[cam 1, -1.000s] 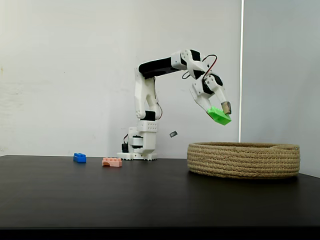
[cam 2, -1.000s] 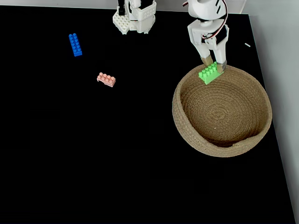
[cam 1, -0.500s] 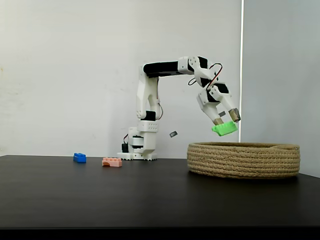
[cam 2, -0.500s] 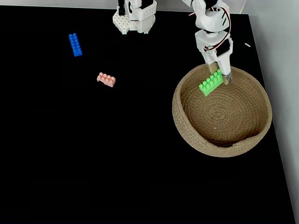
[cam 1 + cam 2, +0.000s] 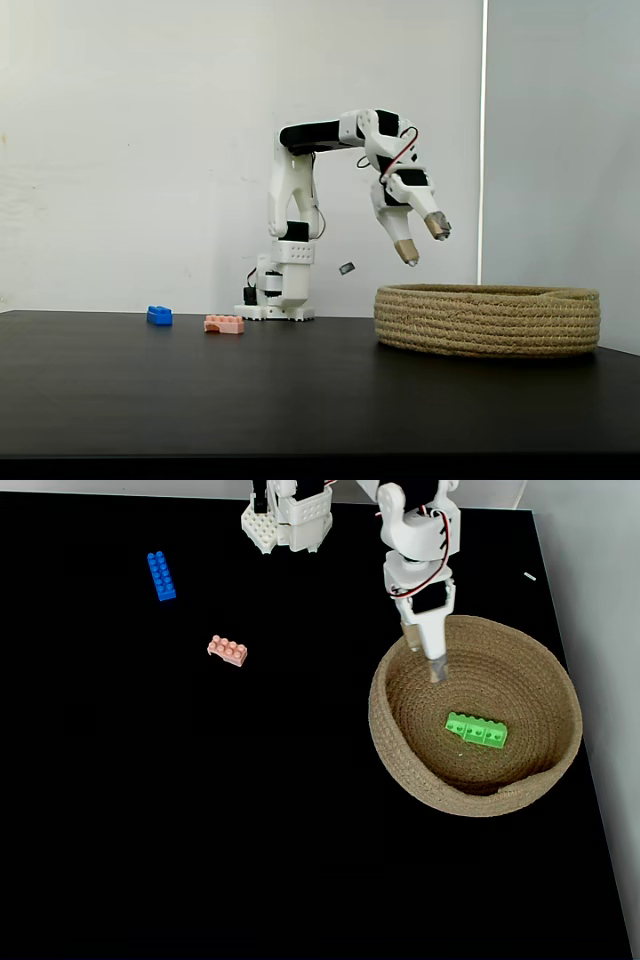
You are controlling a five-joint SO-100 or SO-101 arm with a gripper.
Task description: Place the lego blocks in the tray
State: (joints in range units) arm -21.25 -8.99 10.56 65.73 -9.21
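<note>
One down: green brick point(image 5: 476, 729) lying in the rope tray point(image 5: 400, 760) just past the spread, empty gripper point(image 5: 422, 240) hanging over the near rim, pink brick point(image 5: 227, 650) and blue brick point(image 5: 160, 575) well off to its side on the table, waiting.

No legible text, labels, brands or numbers anywhere.

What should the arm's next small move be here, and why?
Probably swing the open, empty gripper away from the basket toward the pink brick. The green brick already lies inside the basket, while the pink brick and the blue brick sit on the black table; the pink one looks nearer.
</note>
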